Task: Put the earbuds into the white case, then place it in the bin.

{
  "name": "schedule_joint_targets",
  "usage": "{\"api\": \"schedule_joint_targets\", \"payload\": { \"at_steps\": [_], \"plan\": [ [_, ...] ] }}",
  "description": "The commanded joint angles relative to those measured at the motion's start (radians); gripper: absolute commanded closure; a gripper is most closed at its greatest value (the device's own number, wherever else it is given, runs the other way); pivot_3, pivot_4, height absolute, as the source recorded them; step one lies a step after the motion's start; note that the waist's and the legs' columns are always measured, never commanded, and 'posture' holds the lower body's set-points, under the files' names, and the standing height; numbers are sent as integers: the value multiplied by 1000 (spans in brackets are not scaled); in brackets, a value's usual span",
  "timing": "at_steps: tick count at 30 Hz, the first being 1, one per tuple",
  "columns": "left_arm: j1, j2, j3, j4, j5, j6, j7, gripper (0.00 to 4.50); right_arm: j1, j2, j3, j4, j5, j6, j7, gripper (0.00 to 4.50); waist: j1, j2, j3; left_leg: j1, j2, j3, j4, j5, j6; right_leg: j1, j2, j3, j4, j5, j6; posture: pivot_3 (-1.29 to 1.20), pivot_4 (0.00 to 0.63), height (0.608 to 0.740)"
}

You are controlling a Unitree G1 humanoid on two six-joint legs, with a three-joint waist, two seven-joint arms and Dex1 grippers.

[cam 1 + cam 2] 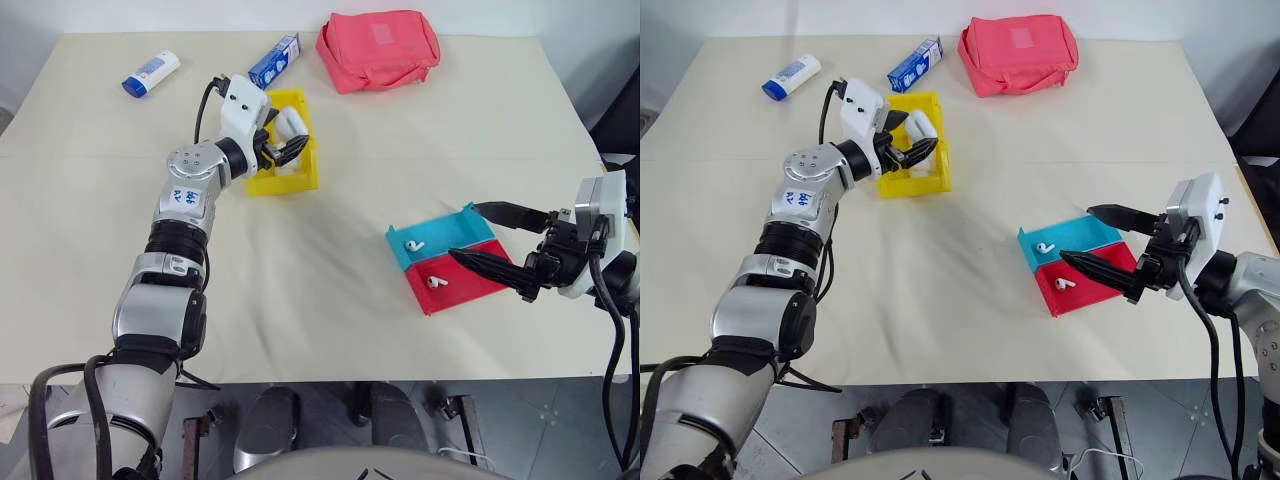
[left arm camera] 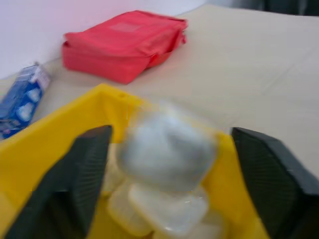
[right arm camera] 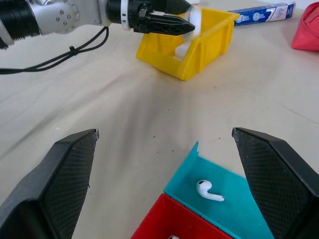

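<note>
The white case point(image 2: 169, 149) is over the inside of the yellow bin point(image 1: 283, 184), smeared in the left wrist view. My left gripper point(image 1: 290, 145) reaches over the bin's rim, open. Its fingers point(image 2: 79, 184) stand on either side of the case with a gap on each side. One earbud point(image 1: 414, 245) lies in the blue tray point(image 1: 455, 230) and another earbud point(image 1: 436, 282) lies in the red tray point(image 1: 475, 285). My right gripper point(image 1: 465, 232) hovers at the right side of these trays, open and empty, pointing left across them.
A red pouch point(image 1: 378, 48), a blue carton point(image 1: 274, 61) and a white tube with a blue cap point(image 1: 150, 73) lie along the far side of the table. More pale shapes point(image 2: 164, 211) lie in the bin under the case. The table's front edge point(image 1: 330, 380) runs close below the trays.
</note>
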Motion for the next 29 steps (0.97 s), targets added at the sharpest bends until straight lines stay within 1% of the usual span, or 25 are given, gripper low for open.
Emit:
{"api": "schedule_joint_targets", "payload": {
  "at_steps": [1,3,5,7,8,11,13,14,16,18,22,25,28,29],
  "plan": [
    [-20,29,15,-44,-7,-5,-28,47,20,-17,-57,-34,17,-13,-3,0,-1,0,0,0,0,0,0,0,0,0,0,0,0,0,0,0,150,740],
    [13,59,15,-126,-19,-41,-74,47,25,-33,-69,-29,18,-11,8,0,-2,0,0,0,0,0,0,0,-1,0,0,0,0,0,0,0,150,740],
    [58,80,25,-226,-62,-92,-165,47,26,-49,-78,-18,20,-11,25,0,-4,0,0,0,0,0,0,0,-1,-1,0,0,1,0,0,0,150,740],
    [122,111,40,-347,-128,-48,-266,47,33,-77,-71,4,5,-18,63,0,-5,0,0,0,1,0,0,0,-2,-1,0,1,1,0,0,0,150,740],
    [143,122,41,-384,-142,-32,-288,47,37,-87,-67,13,-2,-21,76,0,-6,0,0,0,1,0,0,0,-2,-1,0,1,1,0,0,0,150,740],
    [233,197,38,-472,-172,-48,-410,47,81,-149,-13,63,-93,-68,154,0,-6,1,0,1,1,1,0,0,-2,0,0,1,1,0,0,0,150,740],
    [291,249,55,-520,-209,-56,-488,47,86,-168,-9,100,-98,-80,201,0,-7,1,0,1,1,2,0,0,-2,0,1,1,1,0,0,0,150,740],
    [311,275,69,-520,-219,-91,-517,47,86,-181,-6,130,-119,-102,222,0,-8,1,0,1,1,1,0,0,-2,0,1,1,1,0,-1,0,150,740],
    [335,328,99,-489,-251,-77,-579,47,96,-208,2,194,-175,-161,276,0,-7,1,0,1,1,1,0,0,-2,-1,1,1,1,0,-1,0,150,740],
    [340,363,105,-446,-245,-67,-596,47,104,-227,10,242,-208,-190,311,0,-3,1,0,1,1,1,1,0,-2,-1,1,1,1,0,-1,0,150,740],
    [396,398,143,-453,-305,-19,-677,47,115,-247,25,305,-252,-245,378,0,-5,1,0,1,0,1,1,0,-1,0,0,1,1,0,-1,0,150,740],
    [429,418,157,-451,-294,-43,-681,47,77,-249,36,374,-267,-265,390,0,-5,1,0,1,1,1,1,0,-1,0,0,1,2,0,-1,0,150,740],
    [442,411,170,-459,-313,-38,-685,47,43,-241,54,420,-283,-285,396,0,-7,1,0,1,1,1,1,0,-1,0,0,1,2,0,-1,0,150,740],
    [445,411,174,-474,-342,2,-710,47,32,-238,56,428,-284,-287,396,0,-7,1,0,1,1,1,1,0,-1,0,0,1,2,0,-1,0,150,740]
  ]
}}
